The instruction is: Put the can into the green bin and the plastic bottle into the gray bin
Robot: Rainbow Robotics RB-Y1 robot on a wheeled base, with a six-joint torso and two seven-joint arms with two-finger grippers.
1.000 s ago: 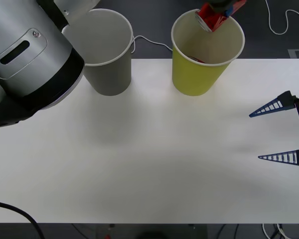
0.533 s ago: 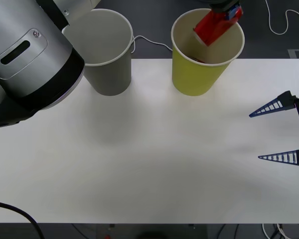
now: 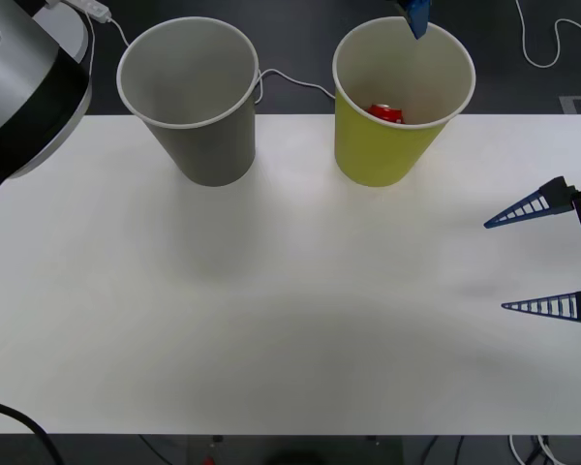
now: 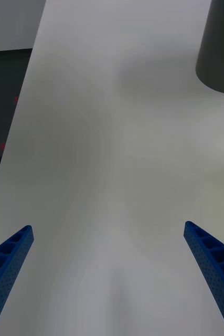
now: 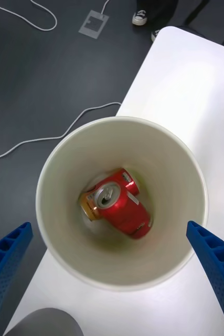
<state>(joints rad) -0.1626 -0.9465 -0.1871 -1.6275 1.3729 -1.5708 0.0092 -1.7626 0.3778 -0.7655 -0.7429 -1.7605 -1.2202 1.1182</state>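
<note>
The can (image 5: 121,203) lies on its side at the bottom of the green bin (image 5: 121,124), silver top facing up; from the front it shows as a red patch (image 3: 387,113) inside the green bin (image 3: 378,145). My left gripper (image 5: 107,227) hangs open straight above the bin's mouth, holding nothing; one blue fingertip (image 3: 414,15) shows over the far rim. The gray bin (image 3: 205,136) stands to the left of the green one. My right gripper (image 3: 499,264) waits open low over the table's right side. The plastic bottle is out of view.
Beside the can, part of a second, orange-gold can (image 5: 89,206) lies in the green bin. White cables (image 3: 295,81) run on the dark floor behind the table (image 3: 290,291). The gray bin's wall (image 4: 220,47) also shows ahead of the right gripper.
The left gripper let go of the can, which dropped from above the rim to the bottom of the green bin. The left arm has drawn back toward the upper left. The right arm stayed still.
</note>
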